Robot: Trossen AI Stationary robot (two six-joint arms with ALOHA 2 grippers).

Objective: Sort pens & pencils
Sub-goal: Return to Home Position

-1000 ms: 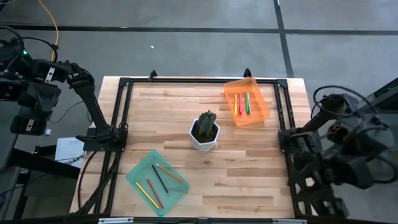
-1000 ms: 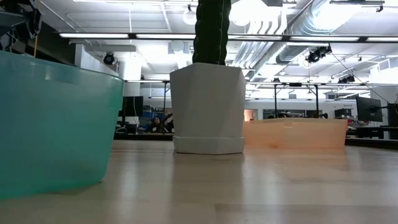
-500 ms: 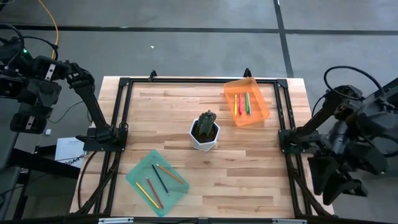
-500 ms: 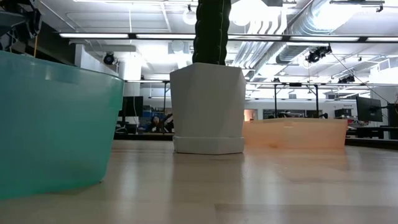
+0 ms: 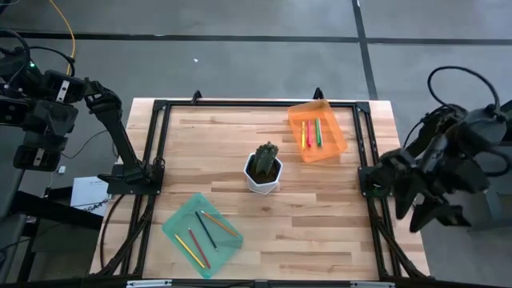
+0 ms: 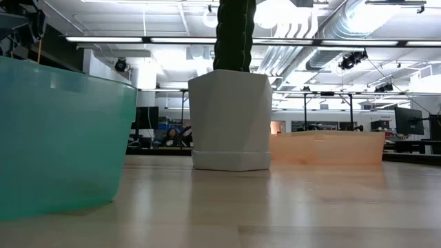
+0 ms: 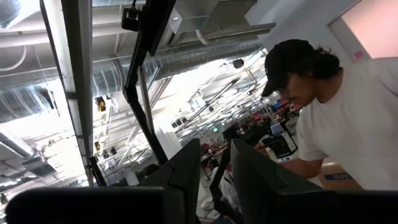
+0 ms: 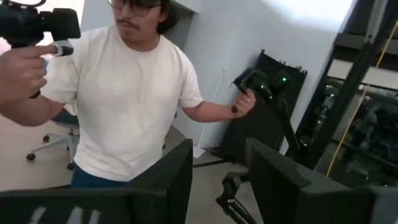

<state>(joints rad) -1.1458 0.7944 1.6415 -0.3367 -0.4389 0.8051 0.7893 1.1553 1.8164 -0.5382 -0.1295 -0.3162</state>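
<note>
Left pincer (image 7: 216,180) and right pincer (image 8: 219,180) both held high, parted.

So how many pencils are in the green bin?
4, all in the green bin: orange pencil toward its right side, dark pencil in the middle, red pencil and yellow-orange pencil toward the left. None seems hidden.

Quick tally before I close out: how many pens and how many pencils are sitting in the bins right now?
Pens, in the orange bin: 3
Pencils, in the teal bin: 4
Total: 7
</note>
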